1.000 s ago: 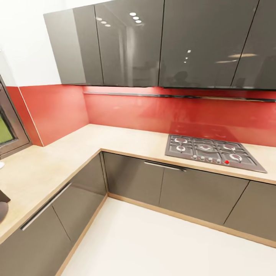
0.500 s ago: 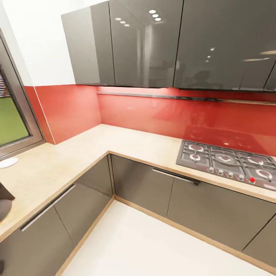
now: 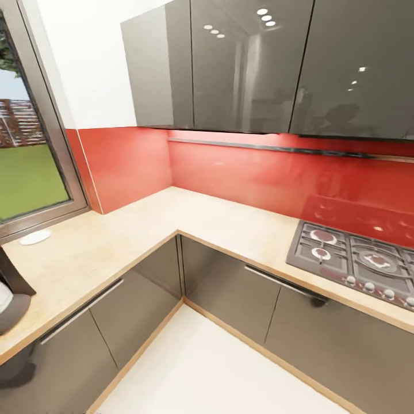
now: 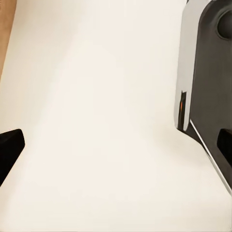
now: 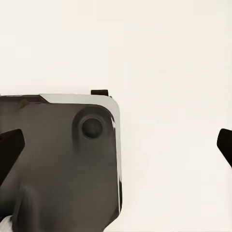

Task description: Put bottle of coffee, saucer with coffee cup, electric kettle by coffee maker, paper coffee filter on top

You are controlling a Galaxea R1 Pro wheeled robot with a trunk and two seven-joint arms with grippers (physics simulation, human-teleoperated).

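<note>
Robot in transit, both tools apparently open and empty; small flat white saucer (image 3: 35, 236) at 9 o'clock on beige wood-grain bench (image 3: 115, 241), base could clip grey cabinets.

One surface (image 3: 230, 224), L-shaped, carrying one gas hob (image 3: 345, 253). Along the hob's front edge, four knobs (image 3: 369, 286) counted, with at least three burners (image 3: 322, 236) behind them; more cannot be counted, the hob being cut off by the picture's edge. Far left of the hob, one saucer (image 3: 35, 236) and, just beside it, one window (image 3: 29, 172). Below and left of the hob, two bar handles (image 3: 80, 310) on the grey cabinet fronts (image 3: 230, 293). Above the hob, nine small light spots (image 3: 265, 17) mirrored in the wall cabinets (image 3: 247, 69), in three groups of three. Farthest left of the hob, one dark object (image 3: 11, 299), kind unclear.
</note>
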